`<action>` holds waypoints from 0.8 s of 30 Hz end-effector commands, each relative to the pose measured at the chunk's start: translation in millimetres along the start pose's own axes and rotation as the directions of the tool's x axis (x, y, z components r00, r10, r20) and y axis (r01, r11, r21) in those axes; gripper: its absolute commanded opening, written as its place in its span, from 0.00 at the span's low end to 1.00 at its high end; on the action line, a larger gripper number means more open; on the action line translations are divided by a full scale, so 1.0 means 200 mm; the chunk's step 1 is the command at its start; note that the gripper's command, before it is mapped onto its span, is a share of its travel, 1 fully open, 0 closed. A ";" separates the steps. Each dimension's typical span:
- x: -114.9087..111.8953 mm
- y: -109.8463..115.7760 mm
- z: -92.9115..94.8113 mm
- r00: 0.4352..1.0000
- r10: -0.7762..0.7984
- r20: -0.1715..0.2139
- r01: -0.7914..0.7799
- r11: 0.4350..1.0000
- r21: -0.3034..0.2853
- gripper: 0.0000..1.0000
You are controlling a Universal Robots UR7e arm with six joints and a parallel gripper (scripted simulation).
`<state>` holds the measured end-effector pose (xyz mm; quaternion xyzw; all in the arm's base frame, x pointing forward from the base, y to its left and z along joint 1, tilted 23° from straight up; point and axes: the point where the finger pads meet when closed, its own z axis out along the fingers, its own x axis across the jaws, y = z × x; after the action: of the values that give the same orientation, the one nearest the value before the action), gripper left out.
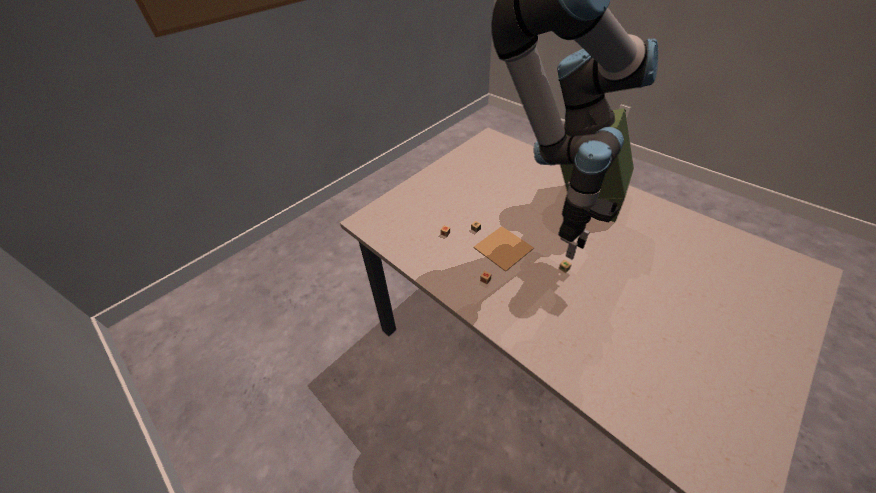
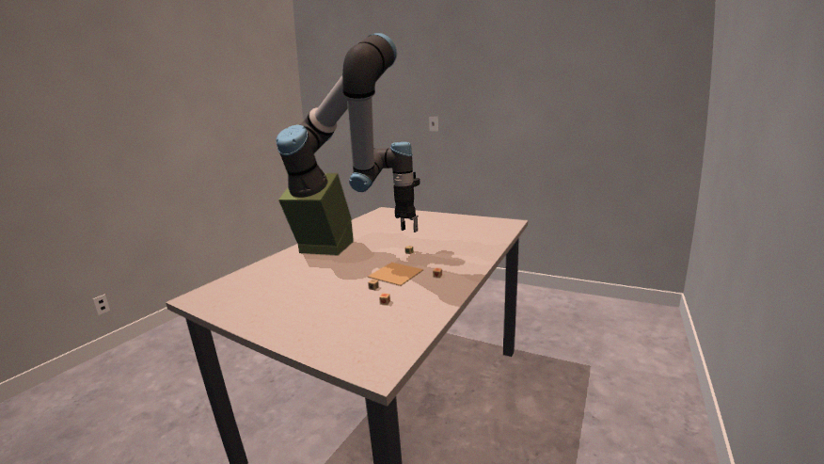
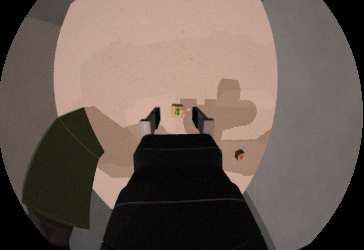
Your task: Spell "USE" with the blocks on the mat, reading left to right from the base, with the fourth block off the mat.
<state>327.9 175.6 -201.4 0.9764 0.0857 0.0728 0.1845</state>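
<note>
I am holding my black pincer (image 1: pixel 576 246) (image 2: pixel 409 228) (image 3: pixel 176 113) wide, with nothing between its fingers, and I am hovering above a small tan wooden-looking cube with a green letter on top (image 1: pixel 565 265) (image 2: pixel 408 249) (image 3: pixel 177 111). That cube is sitting on the pale table (image 1: pixel 697 306) (image 2: pixel 315 319) (image 3: pixel 165 21), off the thin square orange-brown mat (image 1: pixel 503 248) (image 2: pixel 396 273). A cube with a red-orange mark (image 1: pixel 485 277) (image 2: pixel 437 273) (image 3: pixel 240 155) is lying off the mat too, towards the table's long edge; beyond the mat, a dark-sided cube (image 1: pixel 476 226) (image 2: pixel 372 284) and another orange-marked cube (image 1: pixel 445 230) (image 2: pixel 384 298) are resting near each other. None is bearing on the mat, so the spelling is waiting to begin. I am not managing to read the letters surely enough to say which is the spare. I am judging the green-lettered cube to be light, stiff and hardly fragile, its flat sides giving a fair grip; I am expecting it to slide or twist if one finger touches first. I am favouring a hold low on two opposite upright sides, fingers square to them and centred, leaving the lettered top free. In the wrist view the cube is showing between my fingers, suggesting a straight descent with a small correction.
</note>
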 end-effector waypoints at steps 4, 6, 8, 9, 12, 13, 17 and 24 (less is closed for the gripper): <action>0.00 0.00 0.00 1.000 0.002 -0.004 -0.002 1.000 -0.003 1.00; 0.00 0.00 0.00 1.000 0.002 -0.004 -0.002 1.000 -0.003 1.00; 0.00 0.01 0.00 1.000 -0.008 -0.004 0.008 1.000 -0.003 1.00; 0.00 0.01 0.00 1.000 -0.024 -0.003 0.024 1.000 -0.003 1.00; 0.00 0.05 0.01 0.995 -0.096 -0.003 0.096 0.995 -0.003 1.00; 0.00 0.06 0.01 0.994 -0.112 -0.003 0.112 0.994 -0.004 1.00; 0.00 0.07 0.01 0.993 -0.122 -0.003 0.122 0.993 -0.004 1.00; 0.00 0.07 0.01 0.993 -0.122 -0.003 0.122 0.993 -0.004 1.00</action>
<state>330.7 163.3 -198.2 0.9693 0.1427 0.0630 0.1902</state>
